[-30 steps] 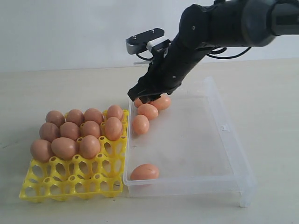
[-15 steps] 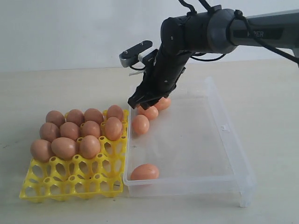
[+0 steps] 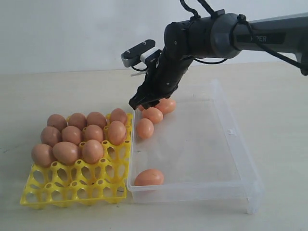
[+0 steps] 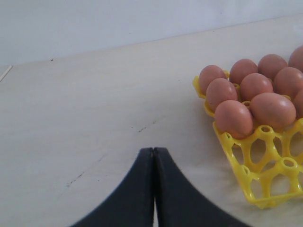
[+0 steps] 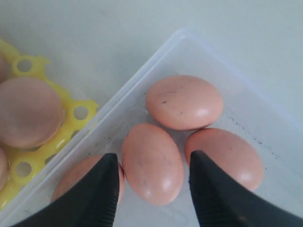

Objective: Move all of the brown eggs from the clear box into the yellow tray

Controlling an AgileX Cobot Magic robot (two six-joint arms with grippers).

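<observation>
We hold the right jaws released astride a brown egg (image 5: 152,163), eleven o'clock corner of the clear box (image 3: 192,144), ready to pinch; left jaws clenched, idle.

The right gripper (image 3: 140,103) has drifted left — toward the clear box (image 3: 230,131) wall.

brown eggs (image 3: 66,152): 16 | clear box (image 3: 197,144): 1 | yellow tray (image 3: 72,192): 1

left gripper (image 4: 154,153) closed, empty; brown eggs (image 4: 253,94) in yellow tray (image 4: 239,158); table (image 4: 85,109)
</observation>
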